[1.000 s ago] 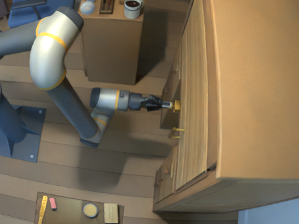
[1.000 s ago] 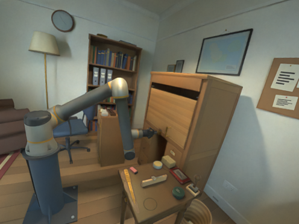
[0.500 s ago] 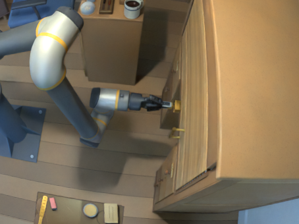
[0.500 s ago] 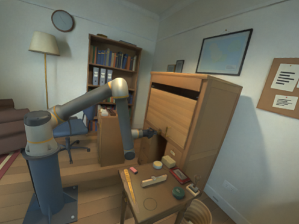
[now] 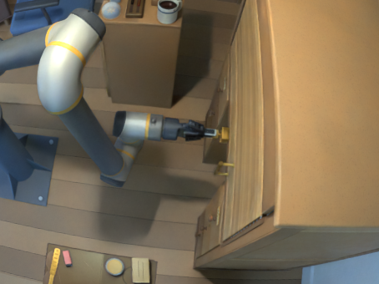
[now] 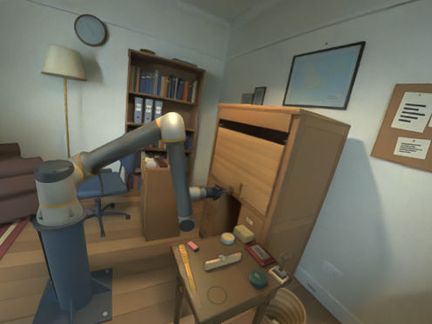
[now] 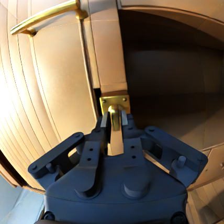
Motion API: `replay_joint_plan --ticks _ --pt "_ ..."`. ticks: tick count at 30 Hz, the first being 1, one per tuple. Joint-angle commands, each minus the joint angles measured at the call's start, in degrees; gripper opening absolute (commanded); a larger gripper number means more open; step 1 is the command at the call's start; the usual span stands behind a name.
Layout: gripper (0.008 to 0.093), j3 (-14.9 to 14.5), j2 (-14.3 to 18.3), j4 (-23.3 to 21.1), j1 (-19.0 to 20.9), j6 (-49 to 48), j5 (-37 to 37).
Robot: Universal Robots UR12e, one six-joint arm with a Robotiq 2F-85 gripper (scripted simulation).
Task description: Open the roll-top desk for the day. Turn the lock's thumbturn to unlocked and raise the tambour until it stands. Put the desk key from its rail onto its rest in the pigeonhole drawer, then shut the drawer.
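The brass thumbturn (image 7: pixel 115 117) sticks out of its square brass lock plate (image 5: pixel 224 134) at the lower edge of the slatted tambour (image 5: pixel 244 125), which hangs down over the desk's front. A curved brass pull handle (image 7: pixel 45 16) sits on the tambour a short way along from the lock (image 6: pixel 228 190). The desk key, its rail and the pigeonhole drawer are hidden behind the tambour. My gripper (image 7: pixel 114 121) reaches level toward the desk front (image 5: pixel 210 133), and its fingers stand slightly apart around the thumbturn without gripping it.
The desk's lower drawer fronts (image 5: pixel 210 219) lie just under my wrist. A narrow wooden cabinet (image 5: pixel 140 54) with a mug (image 5: pixel 168 10) stands behind my arm. A small table (image 6: pixel 226 270) with a ruler, eraser and small items stands nearer the second side camera.
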Motion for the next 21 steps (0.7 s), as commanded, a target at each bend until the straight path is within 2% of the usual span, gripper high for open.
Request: replay_joint_plan --ticks 1,21 --pt "0.0209 0.1 -0.1 -0.1 0.0 0.0 0.0" --pt "0.0209 5.3 -1.0 -4.4 -1.2 0.0 1.2"
